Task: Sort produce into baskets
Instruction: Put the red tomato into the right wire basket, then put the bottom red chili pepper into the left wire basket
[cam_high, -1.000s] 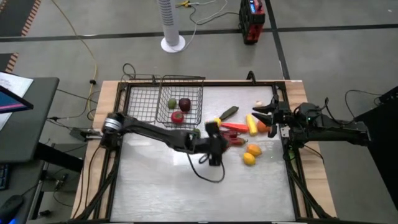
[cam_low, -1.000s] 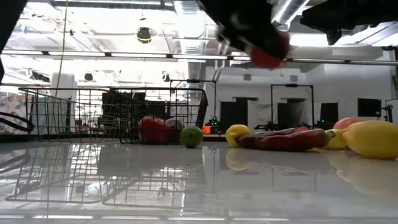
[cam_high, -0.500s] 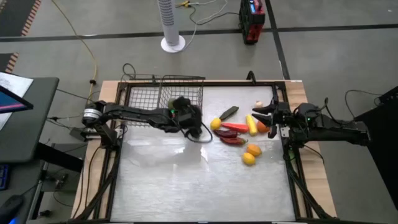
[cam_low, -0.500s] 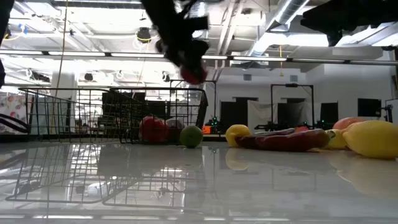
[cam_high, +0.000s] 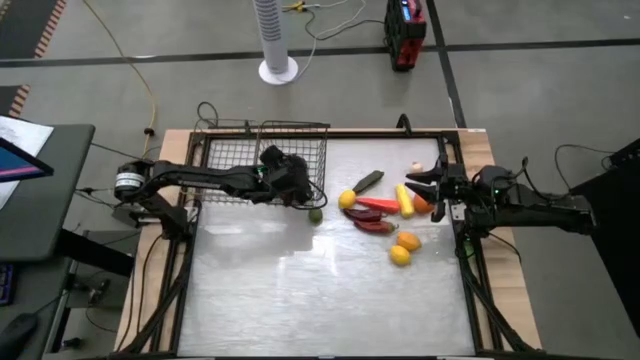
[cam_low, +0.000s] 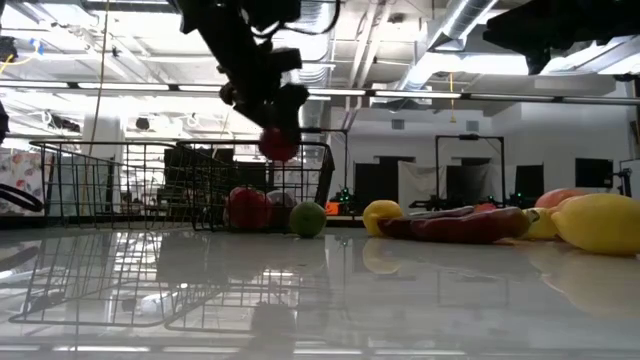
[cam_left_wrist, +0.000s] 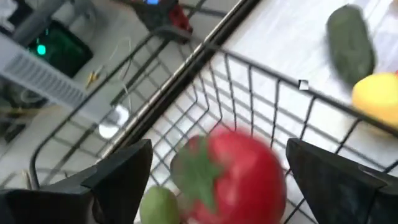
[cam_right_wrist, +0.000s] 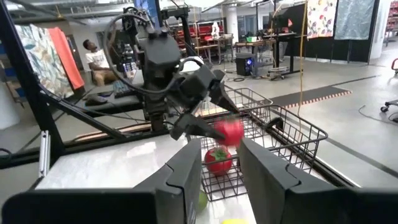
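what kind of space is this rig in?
Probably an open industrial lab or workshop: exposed ceiling ducts, workbenches with equipment behind the wire basket, and a seated person at a desk.

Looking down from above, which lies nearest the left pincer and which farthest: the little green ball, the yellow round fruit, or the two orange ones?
From the left pincer, over the basket:
1. Green ball, just outside the basket.
2. Yellow round fruit, mid-table.
3. Orange fruits, toward the right arm's side; farthest.
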